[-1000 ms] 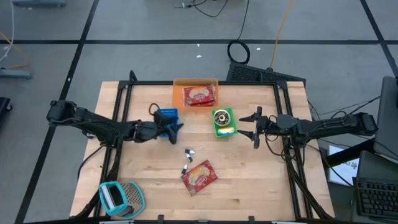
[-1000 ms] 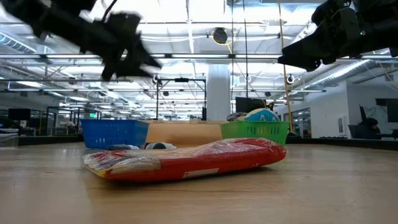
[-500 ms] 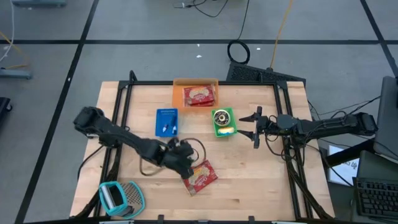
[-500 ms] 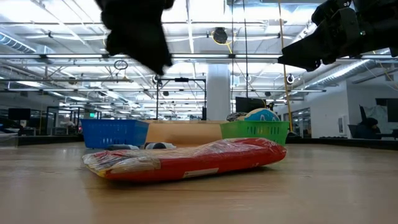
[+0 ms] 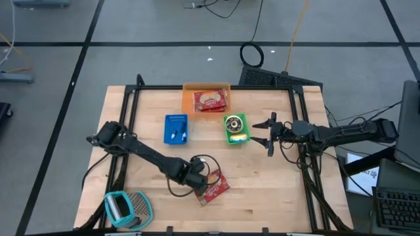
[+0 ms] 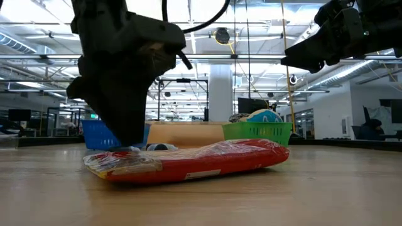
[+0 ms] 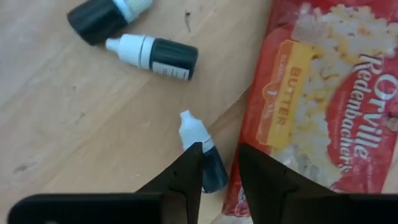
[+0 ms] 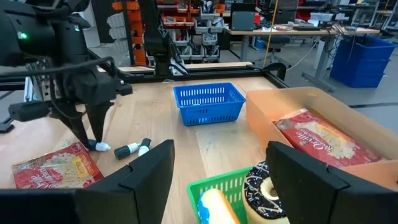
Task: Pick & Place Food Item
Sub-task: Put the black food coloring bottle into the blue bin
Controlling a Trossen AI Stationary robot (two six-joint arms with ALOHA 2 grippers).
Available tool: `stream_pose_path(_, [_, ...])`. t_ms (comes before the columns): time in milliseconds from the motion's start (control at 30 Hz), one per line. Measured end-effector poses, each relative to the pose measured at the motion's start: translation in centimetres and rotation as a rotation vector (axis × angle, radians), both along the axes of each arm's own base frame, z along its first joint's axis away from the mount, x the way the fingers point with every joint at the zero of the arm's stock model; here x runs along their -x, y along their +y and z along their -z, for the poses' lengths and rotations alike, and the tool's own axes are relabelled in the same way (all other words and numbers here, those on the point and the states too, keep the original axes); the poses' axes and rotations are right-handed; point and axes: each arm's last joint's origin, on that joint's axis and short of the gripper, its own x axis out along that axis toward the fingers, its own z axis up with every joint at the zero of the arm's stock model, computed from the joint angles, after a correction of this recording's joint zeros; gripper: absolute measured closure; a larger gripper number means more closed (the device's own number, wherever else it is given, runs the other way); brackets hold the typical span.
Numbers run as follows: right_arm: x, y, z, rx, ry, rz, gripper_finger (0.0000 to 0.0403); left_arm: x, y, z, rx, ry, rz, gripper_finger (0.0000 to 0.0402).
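The left gripper (image 7: 217, 163) is low over the table (image 5: 275, 190), its fingers (image 7: 186, 177) standing either side of a small dark dropper bottle (image 7: 202, 152) with a white cap. Whether they already pinch the bottle cannot be told; they look narrowly parted around it. The bottle lies flat on the wood, just beside the edge of the popcorn bag (image 7: 329, 93), which sits near the table's front middle. Two more dropper bottles (image 7: 152, 55) lie nearby on the bare wood.

The right gripper (image 5: 266, 133) waits at the table's right side, spread wide and holding nothing, next to the green basket (image 5: 235, 129) of toy food. A blue basket (image 5: 175, 128) stands to the left of the green one, and an orange box (image 5: 206, 98) with a second popcorn bag stands at the far edge. A teal grater-like tool (image 5: 126, 208) lies at the front left corner.

The table is pale wood with a black frame, on a grey floor. Beyond it is a large hall with ceiling lights, shelving and benches.

The bag reads "Orville Redenbacher's" and "BUTTER".
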Motion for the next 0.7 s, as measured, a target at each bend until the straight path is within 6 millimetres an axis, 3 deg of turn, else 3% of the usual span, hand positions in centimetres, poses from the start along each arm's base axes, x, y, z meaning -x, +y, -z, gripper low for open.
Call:
stream_pose_path(367, [0.0,0.0,0.0,0.002,0.0,0.0,0.0161,-0.4,1.1,0.6,0.065,0.044,-0.065,0.0304])
stream_pose_path(700, [0.0,0.0,0.0,-0.001,0.005,-0.001,0.0161,-0.6,0.9,1.8,0.046,0.074,-0.02,0.0304])
